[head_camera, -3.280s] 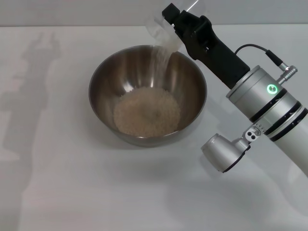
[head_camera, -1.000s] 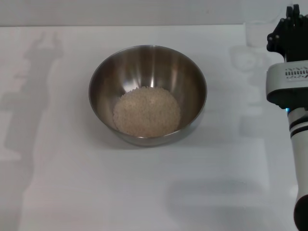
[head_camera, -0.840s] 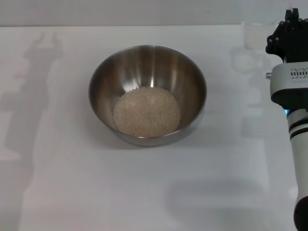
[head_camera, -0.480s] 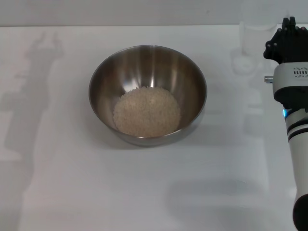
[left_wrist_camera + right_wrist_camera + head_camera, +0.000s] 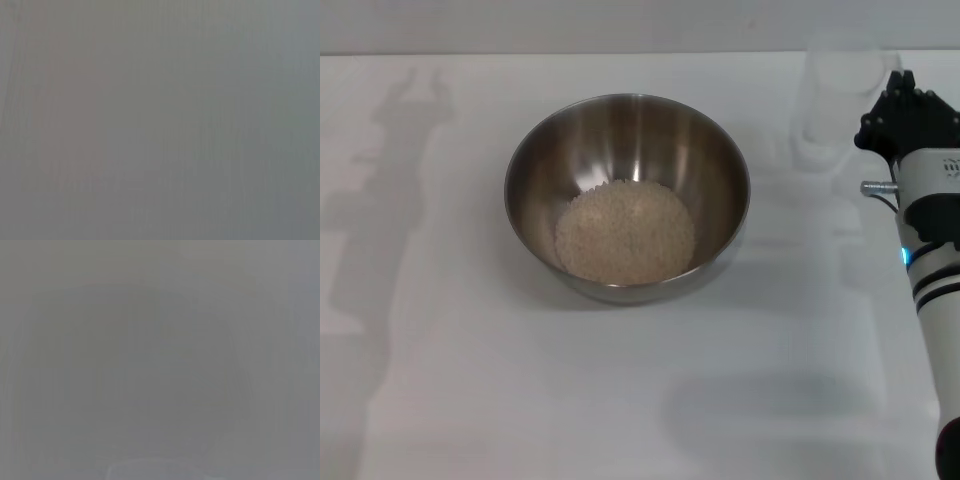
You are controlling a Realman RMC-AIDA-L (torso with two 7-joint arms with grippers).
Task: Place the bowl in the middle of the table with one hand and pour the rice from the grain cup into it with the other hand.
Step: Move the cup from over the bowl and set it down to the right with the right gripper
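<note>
Head view showed rice (image 5: 625,235) heaped in the steel bowl (image 5: 625,130); right gripper (image 5: 880,115) holding grain cup (image 5: 835,100) above counter (image 5: 520,400); pouring seemingly done; next, letting go and retreating.

this looks like a robot test bench or lab set-up rather than a lived-in kitchen. the table (image 5: 470,400) is a plain flat white surface that fills almost the whole head view, with only a pale blank wall strip (image 5: 570,25) along the far edge. on the right a robot arm (image 5: 930,260) of silver and black segments stands over the surface, with a small lit indicator on its side. the only kitchen things are a steel bowl (image 5: 720,170) of rice (image 5: 625,232) in the middle and a clear grain cup (image 5: 830,100) at the far right. both wrist views show only flat grey.
</note>
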